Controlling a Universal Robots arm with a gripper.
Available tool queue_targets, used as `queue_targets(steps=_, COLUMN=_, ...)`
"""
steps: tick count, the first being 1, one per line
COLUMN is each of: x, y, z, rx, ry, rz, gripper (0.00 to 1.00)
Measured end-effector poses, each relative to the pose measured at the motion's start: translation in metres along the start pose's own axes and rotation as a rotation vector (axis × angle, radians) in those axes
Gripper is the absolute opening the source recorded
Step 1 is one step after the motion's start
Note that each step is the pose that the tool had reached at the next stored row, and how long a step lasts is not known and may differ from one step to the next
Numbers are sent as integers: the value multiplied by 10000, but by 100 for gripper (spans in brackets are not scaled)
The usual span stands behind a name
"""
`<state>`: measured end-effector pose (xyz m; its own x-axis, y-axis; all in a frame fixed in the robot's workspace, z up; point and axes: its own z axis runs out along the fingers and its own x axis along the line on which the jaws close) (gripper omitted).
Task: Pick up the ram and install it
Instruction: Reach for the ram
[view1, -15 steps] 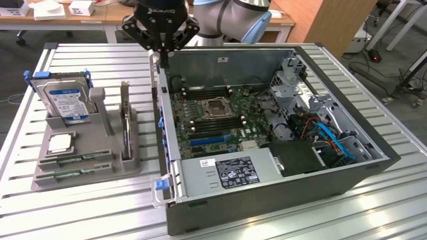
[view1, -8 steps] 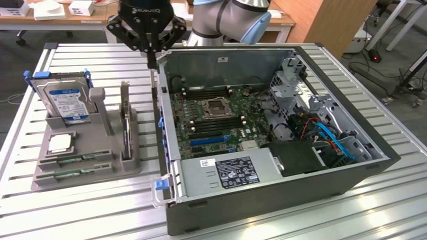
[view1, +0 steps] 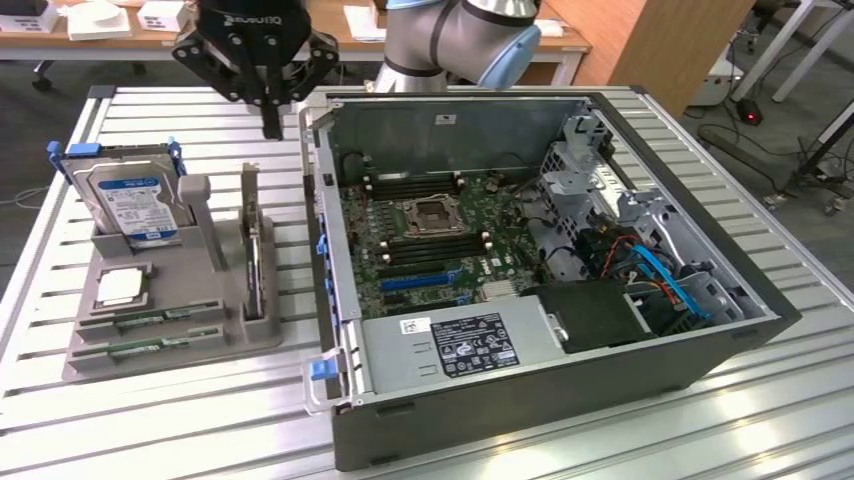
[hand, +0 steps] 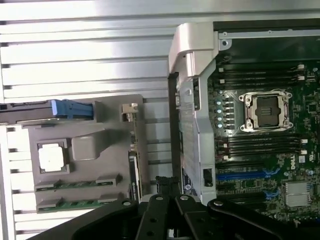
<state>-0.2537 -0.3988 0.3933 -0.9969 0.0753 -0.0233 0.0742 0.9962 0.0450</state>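
Two ram sticks lie flat in the front slots of the grey holder (view1: 187, 340): one ram (view1: 150, 321) (hand: 77, 184) and a second ram (view1: 134, 347) (hand: 75, 204) closer to the table's front edge. My gripper (view1: 272, 128) (hand: 167, 184) hangs above the table's far side, between the holder and the open computer case (view1: 534, 400). Its fingers are shut together with nothing in them. It is well clear of the ram. The motherboard's long memory slots (view1: 414, 185) (hand: 260, 75) lie on either side of the processor socket (view1: 434, 215) (hand: 265, 111).
On the holder also stand a hard drive (view1: 134, 200) in a blue-tabbed carrier, an upright expansion card (view1: 250, 250) and a square silver processor chip (view1: 120, 287) (hand: 52, 156). The case wall (view1: 318, 200) rises right beside the holder. Drive cages and cables fill the case on the exterior view's right.
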Motion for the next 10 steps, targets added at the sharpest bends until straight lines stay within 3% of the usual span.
queue_targets(steps=10, x=328, y=-24, z=-8, rx=-1, ry=0, rz=0, gripper=9)
